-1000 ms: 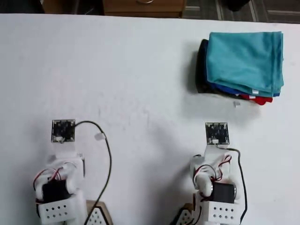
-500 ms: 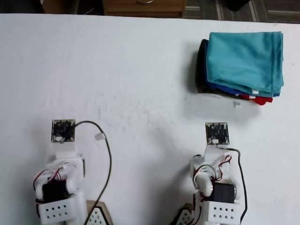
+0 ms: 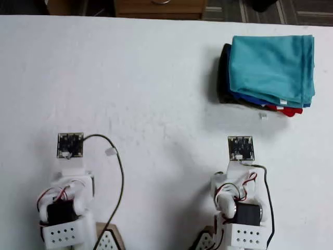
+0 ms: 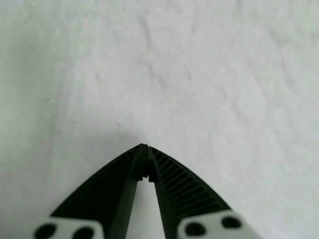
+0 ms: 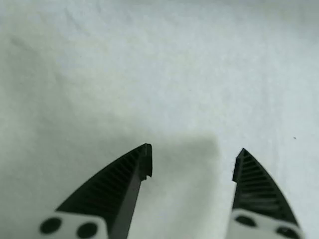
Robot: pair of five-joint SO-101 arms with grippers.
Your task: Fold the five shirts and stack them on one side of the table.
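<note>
A stack of folded shirts [image 3: 268, 73] lies at the far right of the white table, a teal shirt [image 3: 273, 65] on top with blue, red and black edges showing beneath. Both arms sit folded back at the near edge, well short of the stack. My left gripper [image 4: 144, 149] is shut, its black fingertips touching over bare tabletop. My right gripper [image 5: 193, 162] is open with nothing between its fingers, also above bare table.
The white tablecloth [image 3: 130, 78] spreads wide across the left and middle. A black cable [image 3: 117, 172] loops beside the left arm. A wooden cabinet [image 3: 158, 8] stands beyond the far edge.
</note>
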